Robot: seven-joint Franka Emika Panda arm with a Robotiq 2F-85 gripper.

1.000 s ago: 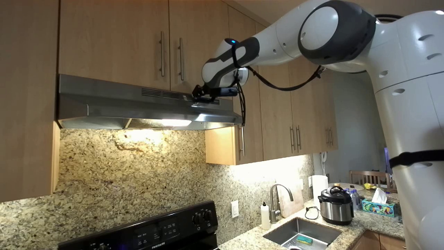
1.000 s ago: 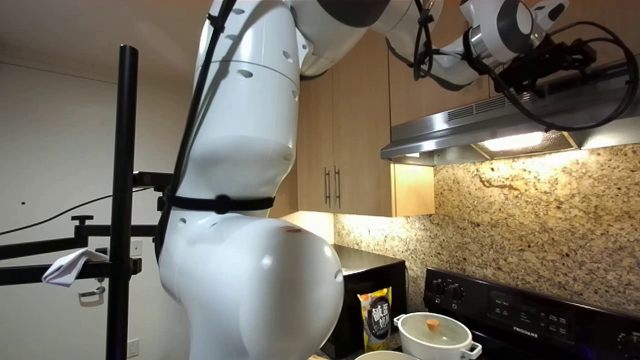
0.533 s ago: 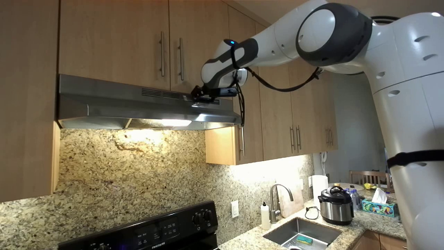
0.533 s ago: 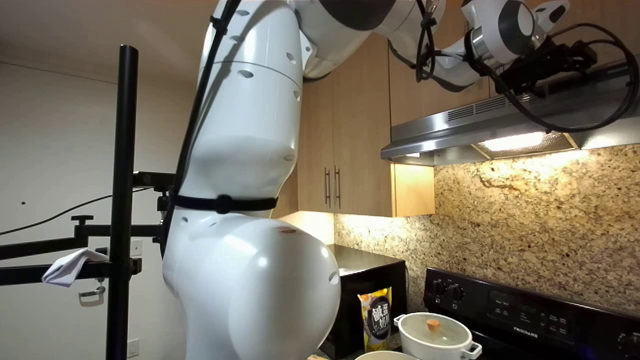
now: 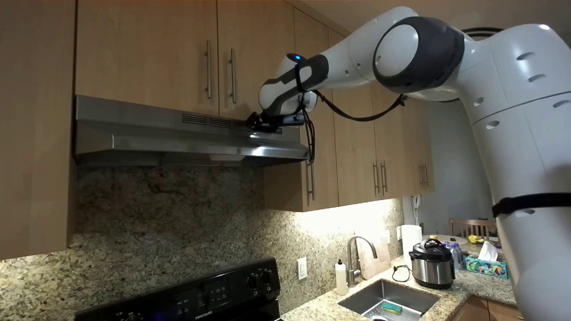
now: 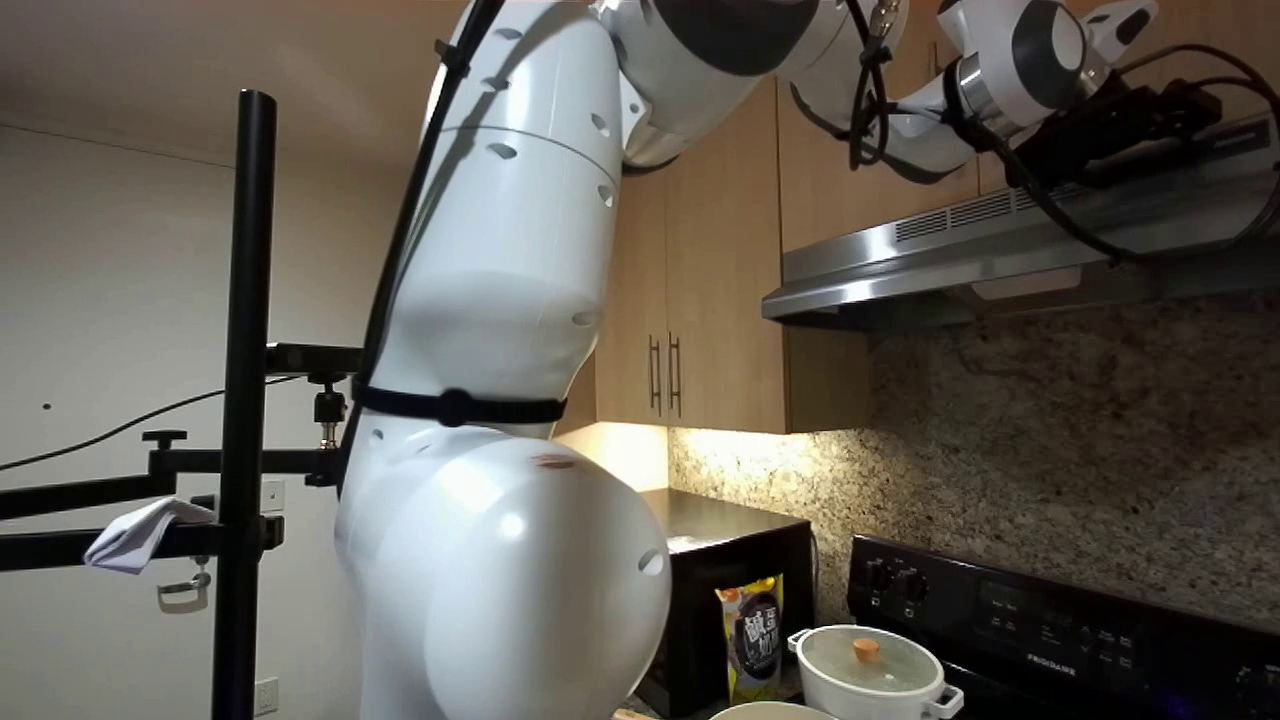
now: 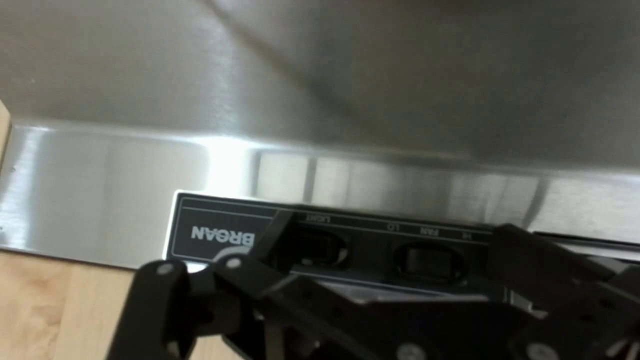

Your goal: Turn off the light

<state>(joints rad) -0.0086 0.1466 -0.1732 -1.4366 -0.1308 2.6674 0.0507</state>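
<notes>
The speckled wall (image 5: 178, 214) beneath the range hood (image 5: 151, 137) is shadowed, the lamp (image 6: 1027, 284) unlit. The gripper (image 7: 397, 235) is spread wide with nothing held; the light switch (image 7: 322, 247), on the hood's front, is framed between its fingers (image 7: 540, 256), close beside one; whether it is touched cannot be told.

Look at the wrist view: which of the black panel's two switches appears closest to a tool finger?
The switch marked LIGHT: a tool finger appears at its edge, while a gap separates the FAN switch from both fingers.
</notes>
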